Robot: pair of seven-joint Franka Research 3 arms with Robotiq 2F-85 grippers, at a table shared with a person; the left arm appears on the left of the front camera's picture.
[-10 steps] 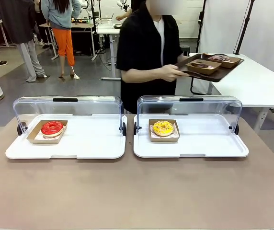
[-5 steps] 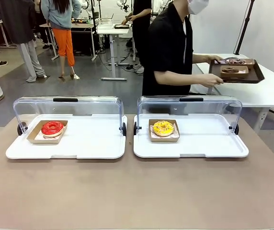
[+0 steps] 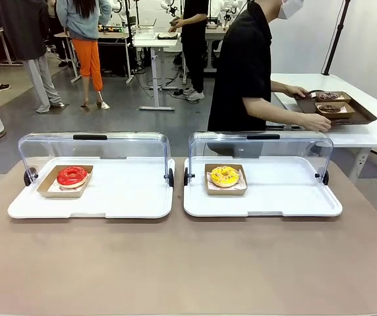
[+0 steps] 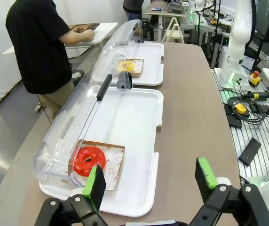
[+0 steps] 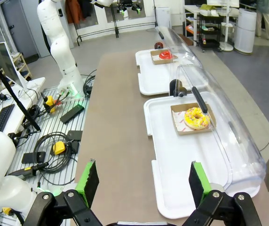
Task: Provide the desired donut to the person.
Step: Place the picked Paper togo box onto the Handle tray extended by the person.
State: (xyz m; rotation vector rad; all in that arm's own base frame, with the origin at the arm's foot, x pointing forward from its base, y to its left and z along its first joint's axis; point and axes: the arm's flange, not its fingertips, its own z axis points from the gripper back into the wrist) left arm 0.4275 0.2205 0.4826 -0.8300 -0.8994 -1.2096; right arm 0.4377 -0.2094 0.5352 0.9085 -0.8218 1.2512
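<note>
Both grippers, left (image 4: 149,181) and right (image 5: 140,182), are hanging wide apart, gripping nothing. Ahead of them, the person in the black top (image 3: 243,66) is facing sideways, setting down a brown tray (image 3: 366,114).

White rounded arm (image 5: 59,37); black two-finger left gripper (image 4: 151,181) and right gripper (image 5: 140,181), green pads; the person (image 3: 244,66) wears a black half-sleeved top

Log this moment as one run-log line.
left pincer: open, empty | right pincer: open, empty | red donut: in left tray | yellow donut: in right tray | person: turned away, hands on brown tray
</note>
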